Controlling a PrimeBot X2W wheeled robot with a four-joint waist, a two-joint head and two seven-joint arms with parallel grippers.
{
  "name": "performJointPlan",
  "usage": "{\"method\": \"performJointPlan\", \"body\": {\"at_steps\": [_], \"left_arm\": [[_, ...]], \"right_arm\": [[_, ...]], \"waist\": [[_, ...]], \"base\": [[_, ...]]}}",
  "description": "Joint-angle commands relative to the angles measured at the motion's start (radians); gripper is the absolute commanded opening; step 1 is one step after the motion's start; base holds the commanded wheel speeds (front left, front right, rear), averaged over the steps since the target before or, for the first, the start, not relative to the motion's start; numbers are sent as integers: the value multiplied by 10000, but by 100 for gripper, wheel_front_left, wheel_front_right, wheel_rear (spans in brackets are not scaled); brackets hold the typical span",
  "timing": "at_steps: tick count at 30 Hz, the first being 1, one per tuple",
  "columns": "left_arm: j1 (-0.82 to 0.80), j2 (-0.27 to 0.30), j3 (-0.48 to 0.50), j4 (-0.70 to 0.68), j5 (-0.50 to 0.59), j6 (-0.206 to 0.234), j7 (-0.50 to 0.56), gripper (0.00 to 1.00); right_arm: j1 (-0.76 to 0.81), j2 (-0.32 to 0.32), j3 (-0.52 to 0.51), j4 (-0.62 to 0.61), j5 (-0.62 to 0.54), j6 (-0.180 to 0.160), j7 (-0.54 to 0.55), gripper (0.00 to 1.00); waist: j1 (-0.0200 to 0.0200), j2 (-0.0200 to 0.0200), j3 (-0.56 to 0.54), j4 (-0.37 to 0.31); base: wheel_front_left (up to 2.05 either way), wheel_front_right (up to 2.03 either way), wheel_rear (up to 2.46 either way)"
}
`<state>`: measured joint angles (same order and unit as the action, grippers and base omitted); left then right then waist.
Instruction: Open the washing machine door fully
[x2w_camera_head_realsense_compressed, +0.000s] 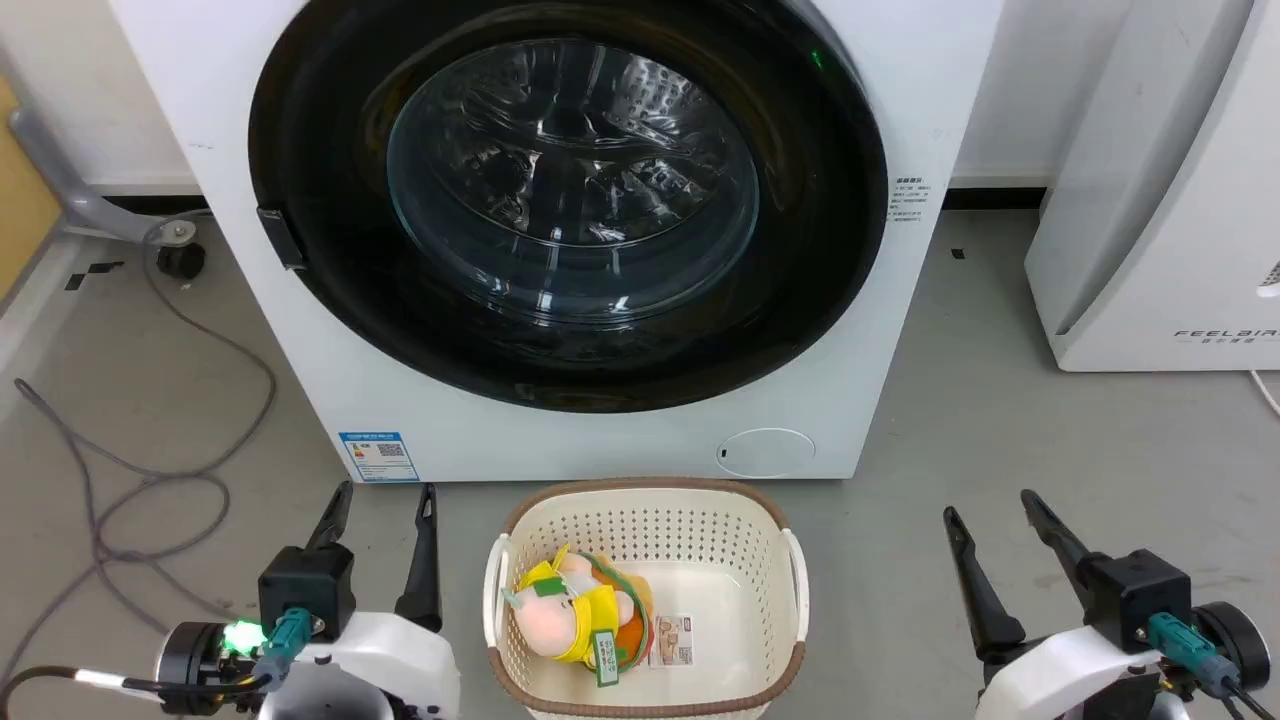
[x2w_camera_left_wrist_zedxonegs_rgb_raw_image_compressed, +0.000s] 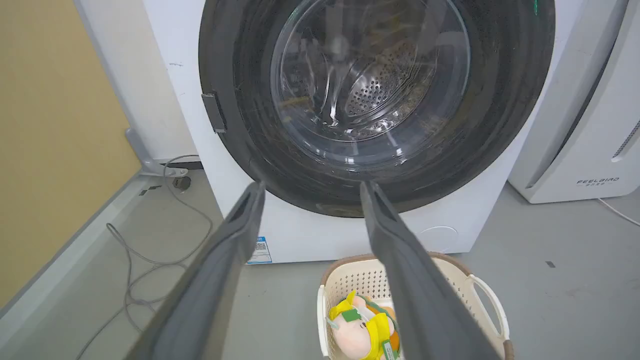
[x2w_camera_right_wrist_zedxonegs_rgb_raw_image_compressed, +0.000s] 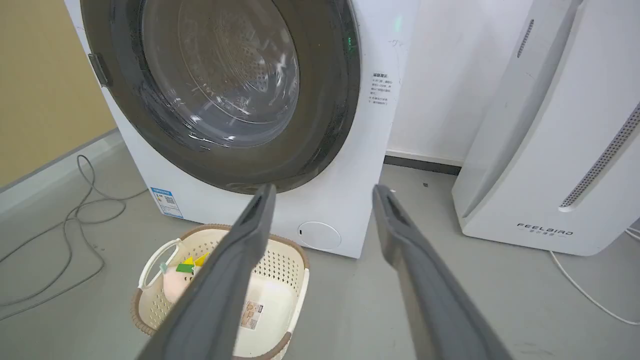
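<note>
While the left gripper (x2w_camera_head_realsense_compressed: 387, 490) and right gripper (x2w_camera_head_realsense_compressed: 989, 504) gape empty, the basket (x2w_camera_head_realsense_compressed: 650, 485) before the washing machine (x2w_camera_head_realsense_compressed: 620, 445) holds a plush toy (x2w_camera_head_realsense_compressed: 570, 612).

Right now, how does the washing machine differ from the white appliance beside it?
The washing machine has a big round black door; the FEELBIRD appliance has a slanted groove instead. The washing machine carries a blue label; the appliance grey lettering. Both are white and stand on the floor.

- Found washing machine door (x2w_camera_right_wrist_zedxonegs_rgb_raw_image_compressed: 220, 90) closed flush on washing machine (x2w_camera_right_wrist_zedxonegs_rgb_raw_image_compressed: 367, 150), side tab (x2w_camera_right_wrist_zedxonegs_rgb_raw_image_compressed: 98, 70) at left rim.
- Noted right gripper (x2w_camera_right_wrist_zedxonegs_rgb_raw_image_compressed: 324, 189) jaws spread wide, nothing between, clear of door.
- Recorded basket (x2w_camera_right_wrist_zedxonegs_rgb_raw_image_compressed: 287, 265) holding plush toy (x2w_camera_right_wrist_zedxonegs_rgb_raw_image_compressed: 175, 282) on floor (x2w_camera_right_wrist_zedxonegs_rgb_raw_image_compressed: 350, 310); FEELBIRD appliance (x2w_camera_right_wrist_zedxonegs_rgb_raw_image_compressed: 550, 150) at right.
</note>
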<state>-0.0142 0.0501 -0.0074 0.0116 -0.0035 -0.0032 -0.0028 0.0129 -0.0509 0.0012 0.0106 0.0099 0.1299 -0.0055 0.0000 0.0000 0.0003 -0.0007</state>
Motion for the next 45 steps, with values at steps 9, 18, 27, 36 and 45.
{"method": "performJointPlan", "body": {"at_steps": [9, 18, 27, 36, 45], "left_arm": [[-69, 0, -148, 162, -184, -31, -266, 100], [-130, 0, -320, 279, -370, -68, -496, 100], [-182, 0, -447, 350, -505, -87, -684, 100], [-312, 0, -557, 344, -657, -102, -872, 100], [-492, 0, -612, 322, -797, -144, -1061, 100]], "right_arm": [[35, 1, -26, 177, 206, 1, -241, 0], [35, 1, -268, 280, 932, 2, -471, 0], [-136, 2, -466, 592, 2280, 2, -659, 0], [-759, 2, -659, 1016, 4496, 3, -847, 0], [-1743, 3, -846, 1473, 7460, 3, -1033, 0]], "waist": [[0, 0, 8, -15], [0, 0, 18, 2], [0, 0, 57, -9], [0, 0, 245, -20], [0, 0, 542, -15]], "base": [[0, 0, 0], [0, 0, 0], [0, 0, 0], [0, 0, 0], [0, 0, 0]]}}
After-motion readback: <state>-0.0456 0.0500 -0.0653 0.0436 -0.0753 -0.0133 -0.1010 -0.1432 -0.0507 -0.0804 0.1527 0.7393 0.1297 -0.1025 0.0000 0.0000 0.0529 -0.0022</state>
